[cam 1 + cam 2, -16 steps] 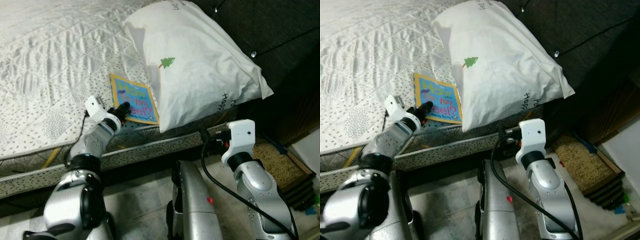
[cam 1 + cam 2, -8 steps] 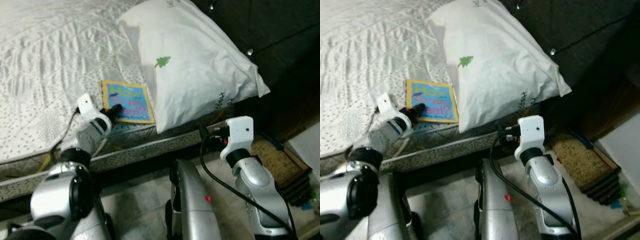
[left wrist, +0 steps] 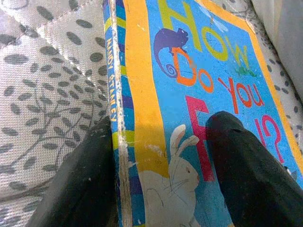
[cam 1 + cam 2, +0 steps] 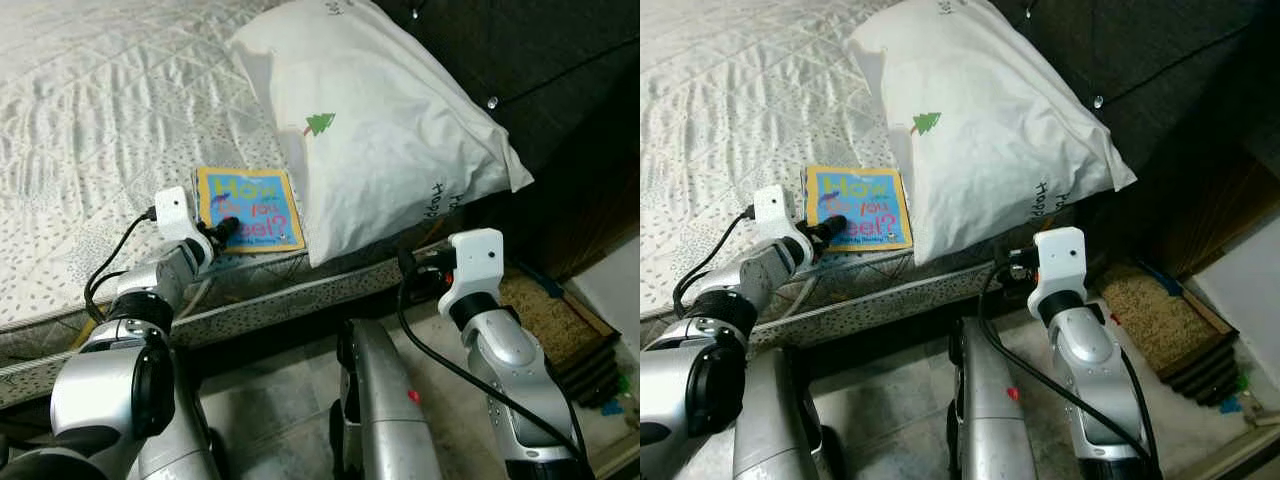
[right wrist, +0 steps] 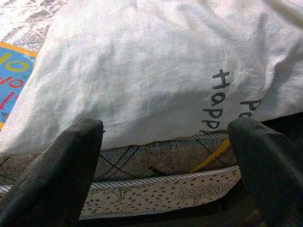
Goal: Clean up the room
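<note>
Quilted white fabric with a grey leaf print covers the bed (image 4: 90,110), and the left gripper (image 4: 222,232) reaches over its near edge to a thin blue picture book (image 4: 247,207) with an orange border that lies flat on the mattress close to that edge. In the left wrist view the two black fingers (image 3: 80,184) stand apart, one on the quilt just outside the book's spine and the other resting on the cover by the rabbit drawing, so the spine sits between them but nothing is pinched yet. To the right of the book, a large white pillow (image 4: 390,130) with a small green tree and dark lettering leans toward the near edge of the bed, its lower side close to but not touching the book's far side. Further right, the right gripper (image 5: 165,161) hangs beside the mattress edge with its fingers wide apart, pointed at the pillow's near edge and holding nothing. The risk here is a poor grip: the book is flat and thin, so closing could just slide it across the quilt or pinch fabric along with the spine, and lifting it could knock the pillow off the edge.
</note>
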Tool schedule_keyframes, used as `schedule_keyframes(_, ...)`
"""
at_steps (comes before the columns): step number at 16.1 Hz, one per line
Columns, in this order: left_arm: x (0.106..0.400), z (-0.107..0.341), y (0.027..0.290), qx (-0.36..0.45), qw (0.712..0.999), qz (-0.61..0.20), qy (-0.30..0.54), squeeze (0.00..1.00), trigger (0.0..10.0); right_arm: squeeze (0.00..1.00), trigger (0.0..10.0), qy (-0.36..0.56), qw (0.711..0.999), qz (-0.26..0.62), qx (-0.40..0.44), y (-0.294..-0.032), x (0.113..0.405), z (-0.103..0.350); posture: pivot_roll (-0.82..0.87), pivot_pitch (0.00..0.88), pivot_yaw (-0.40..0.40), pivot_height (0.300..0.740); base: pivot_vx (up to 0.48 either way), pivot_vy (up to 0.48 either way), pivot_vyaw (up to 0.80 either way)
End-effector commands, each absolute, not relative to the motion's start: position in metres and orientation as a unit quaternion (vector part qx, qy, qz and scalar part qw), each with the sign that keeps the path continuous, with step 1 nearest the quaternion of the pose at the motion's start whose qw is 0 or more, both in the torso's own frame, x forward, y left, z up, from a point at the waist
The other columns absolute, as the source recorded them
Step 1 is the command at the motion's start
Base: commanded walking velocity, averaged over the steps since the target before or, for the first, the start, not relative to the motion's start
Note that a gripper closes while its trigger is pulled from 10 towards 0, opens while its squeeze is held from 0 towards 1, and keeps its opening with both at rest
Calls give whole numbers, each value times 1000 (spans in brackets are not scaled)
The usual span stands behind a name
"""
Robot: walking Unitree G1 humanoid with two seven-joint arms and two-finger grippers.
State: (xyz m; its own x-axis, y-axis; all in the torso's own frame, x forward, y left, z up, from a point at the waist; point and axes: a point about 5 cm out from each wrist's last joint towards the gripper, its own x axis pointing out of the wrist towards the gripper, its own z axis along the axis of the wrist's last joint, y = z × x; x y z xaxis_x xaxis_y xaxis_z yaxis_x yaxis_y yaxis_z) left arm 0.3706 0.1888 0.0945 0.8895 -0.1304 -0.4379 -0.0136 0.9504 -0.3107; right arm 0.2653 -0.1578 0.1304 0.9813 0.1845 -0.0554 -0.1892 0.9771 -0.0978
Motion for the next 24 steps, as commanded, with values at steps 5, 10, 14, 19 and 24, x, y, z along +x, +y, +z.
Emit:
schedule_keyframes(5,357,71,187,-61,950,-62,300,1000,10000,0,10000,23,994,93,-50,-157,268,127,-206,89,-85,484,0,0,0)
schedule_keyframes(10,359,75,195,-54,953,-54,295,1000,10000,0,10000,24,995,90,-46,-157,268,125,-204,96,-82,484,0,0,0)
schedule_keyframes(14,361,79,199,-57,959,-33,277,1000,10000,0,10000,24,995,90,-44,-156,268,125,-195,95,-78,484,0,0,0)
schedule_keyframes(19,365,91,197,-82,976,1,201,0,10000,0,10000,20,995,95,-28,-148,276,123,-149,76,-66,484,0,0,0)
schedule_keyframes(24,356,95,195,-63,988,12,140,1000,10000,0,10000,7,995,103,-16,-137,290,124,-95,42,-54,484,0,0,0)
